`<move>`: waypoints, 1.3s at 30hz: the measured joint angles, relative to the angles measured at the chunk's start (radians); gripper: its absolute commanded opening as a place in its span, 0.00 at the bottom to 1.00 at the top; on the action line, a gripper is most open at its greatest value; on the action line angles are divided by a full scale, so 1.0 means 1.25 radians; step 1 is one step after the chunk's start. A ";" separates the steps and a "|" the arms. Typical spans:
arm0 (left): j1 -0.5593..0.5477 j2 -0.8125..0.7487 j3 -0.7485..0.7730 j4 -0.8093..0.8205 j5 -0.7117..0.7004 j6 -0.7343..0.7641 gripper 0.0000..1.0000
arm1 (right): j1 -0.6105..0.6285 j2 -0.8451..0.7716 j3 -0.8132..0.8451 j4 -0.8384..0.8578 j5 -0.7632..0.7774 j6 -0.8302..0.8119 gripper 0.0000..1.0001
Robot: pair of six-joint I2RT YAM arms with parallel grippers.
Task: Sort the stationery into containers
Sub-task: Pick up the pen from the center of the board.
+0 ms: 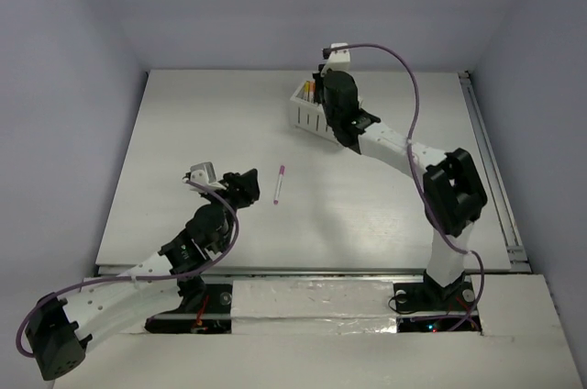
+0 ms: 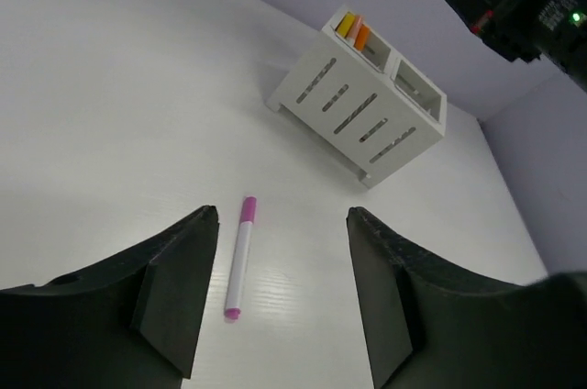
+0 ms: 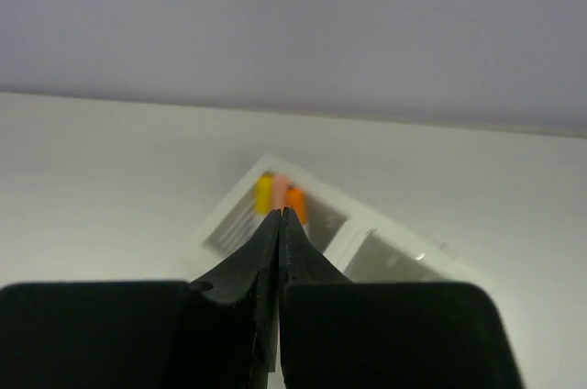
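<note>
Two grippers noted. The left gripper (image 2: 282, 219) is spread wide and grips nothing. A white pen with a magenta cap (image 2: 238, 256) lies flat on the table (image 2: 110, 86) just ahead of its gap, untouched. The right gripper (image 3: 280, 216) is pressed fully closed with nothing visible between its fingers, over the white two-compartment box (image 2: 367, 105) at far centre. Yellow, pink and orange caps (image 2: 354, 29) stand in the box's left compartment.

A white tabletop (image 1: 211, 132) fills the floor of a booth, closed in by plain pale lavender-grey walls (image 1: 275, 4) at the back and both sides. A metal rail (image 1: 496, 169) runs along its right edge, a crinkled silvery strip (image 1: 312, 302) along the near edge. The light is soft and even.
</note>
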 measured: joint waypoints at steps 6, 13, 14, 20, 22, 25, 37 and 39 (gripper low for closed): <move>0.001 -0.017 0.000 0.002 -0.005 0.002 0.09 | 0.105 -0.110 -0.124 -0.076 -0.080 0.086 0.17; 0.001 -0.034 0.000 -0.001 -0.021 0.002 0.14 | 0.183 -0.045 -0.152 -0.274 -0.197 0.187 0.71; 0.001 -0.038 0.000 -0.001 -0.021 0.002 0.16 | 0.185 -0.024 -0.147 -0.298 -0.204 0.199 0.71; 0.001 -0.057 0.000 -0.002 -0.023 0.003 0.21 | 0.200 0.069 -0.124 -0.381 -0.226 0.258 0.67; 0.001 -0.059 0.000 -0.002 -0.023 0.003 0.21 | 0.206 0.085 -0.117 -0.396 -0.229 0.270 0.64; 0.001 -0.059 0.000 -0.002 -0.023 0.003 0.21 | 0.220 0.109 -0.088 -0.413 -0.225 0.280 0.59; 0.001 -0.066 0.000 -0.012 -0.023 0.003 0.23 | 0.230 0.128 -0.059 -0.467 -0.127 0.274 0.28; 0.001 -0.069 0.000 -0.013 -0.024 0.003 0.23 | 0.230 0.128 -0.057 -0.472 -0.116 0.269 0.35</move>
